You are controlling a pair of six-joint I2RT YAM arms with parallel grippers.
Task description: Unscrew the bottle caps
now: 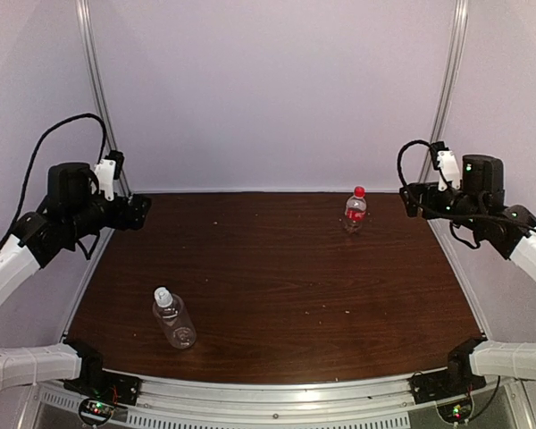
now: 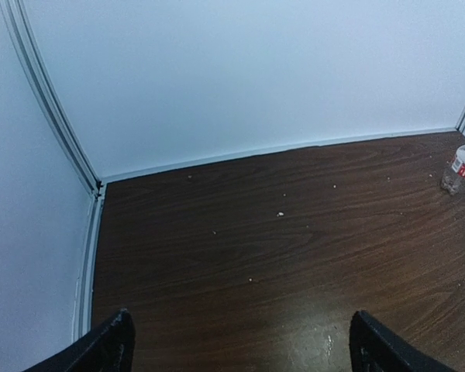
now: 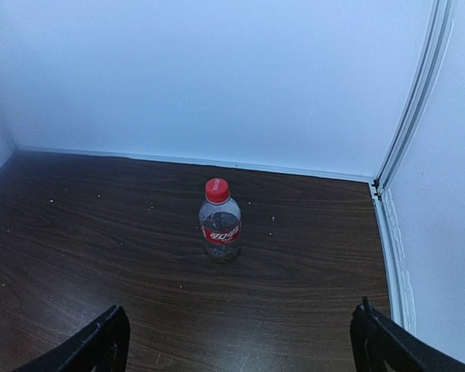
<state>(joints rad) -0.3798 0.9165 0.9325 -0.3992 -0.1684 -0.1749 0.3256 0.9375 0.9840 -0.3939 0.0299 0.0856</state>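
Caps first: the red cap (image 3: 216, 188) sits on the labelled bottle (image 3: 220, 229), which stands upright toward the far right of the bench (image 1: 277, 268), and the white cap (image 1: 162, 292) sits on the plain bottle (image 1: 176, 323) at the near left, well apart from the other. Both caps look screwed on, so by my reading no step of the task is done and this is the approach stage. The right hand (image 3: 240, 345) hangs over the far right edge with its two fingers spread wide and nothing between them, and the labelled bottle lies ahead of it, roughly centred in its wrist view. The left hand (image 2: 240, 345) is likewise wide apart and empty, raised over the far left edge and looking across bare wood. The next move probably calls for one hand to close around a bottle body and steady it while the other comes down over the cap and turns it. Since the right hand already faces the labelled bottle, that one seems the likelier start, but the left would have to travel across to help. The plain bottle does not show in the left wrist view at all. From above, the steep angle makes it hard to tell whether it stands or leans, and its clear wall hides any liquid level. Only the finger ends of each hand show in the wrist views, cut off by the lower edge, and the label's print is too small to read
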